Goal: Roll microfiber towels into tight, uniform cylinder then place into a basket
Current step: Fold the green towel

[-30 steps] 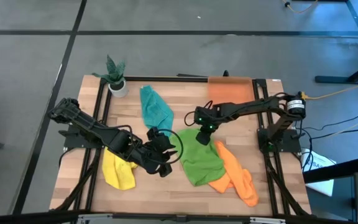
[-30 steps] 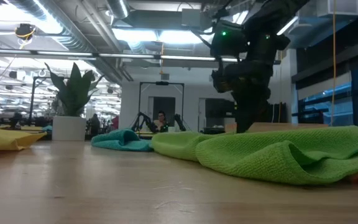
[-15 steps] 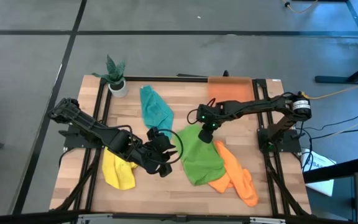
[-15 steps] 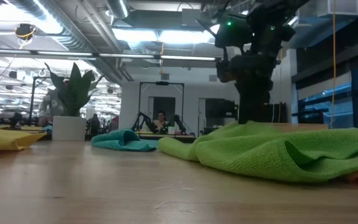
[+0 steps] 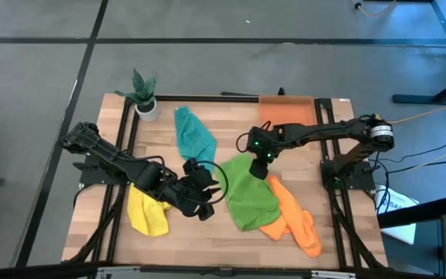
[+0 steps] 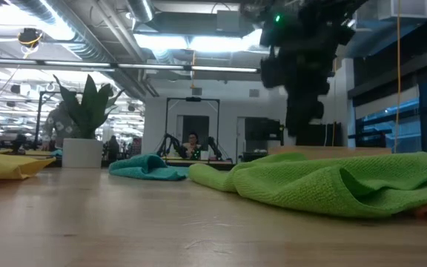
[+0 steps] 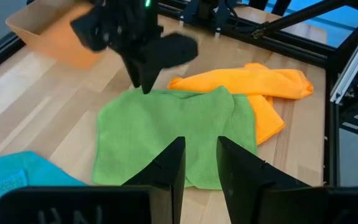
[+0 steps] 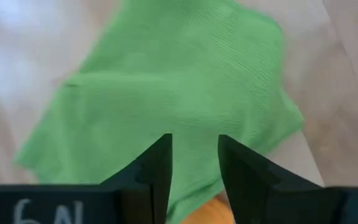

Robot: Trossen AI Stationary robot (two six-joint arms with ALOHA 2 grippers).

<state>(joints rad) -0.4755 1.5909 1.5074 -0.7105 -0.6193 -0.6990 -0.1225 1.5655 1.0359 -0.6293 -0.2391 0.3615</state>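
The bright green towel (image 5: 251,194) lies spread and rumpled on the table's middle, partly over the orange towel (image 5: 294,218) near the right front. My right gripper (image 5: 259,170) hangs open just above the green towel's far edge (image 7: 166,96). Its fingers (image 8: 157,168) stand apart with green cloth below them. My left gripper (image 5: 201,195) waits open beside the green towel's left edge, touching nothing. The yellow towel (image 5: 147,211) lies at the front left and the teal towel (image 5: 193,133) farther back. The orange basket (image 5: 286,110) stands at the far edge.
A small potted plant (image 5: 145,97) stands at the far left corner. Black frame rails (image 5: 122,147) run along the table's left and right sides. Bare wood shows between the teal towel and the basket, and along the front edge (image 6: 199,222).
My right gripper has lifted the green towel's far edge, drawn it a little toward the far right, then opened and let go while rising. The raised peak of cloth has fallen back onto the table, and the towel's far part now lies more spread out.
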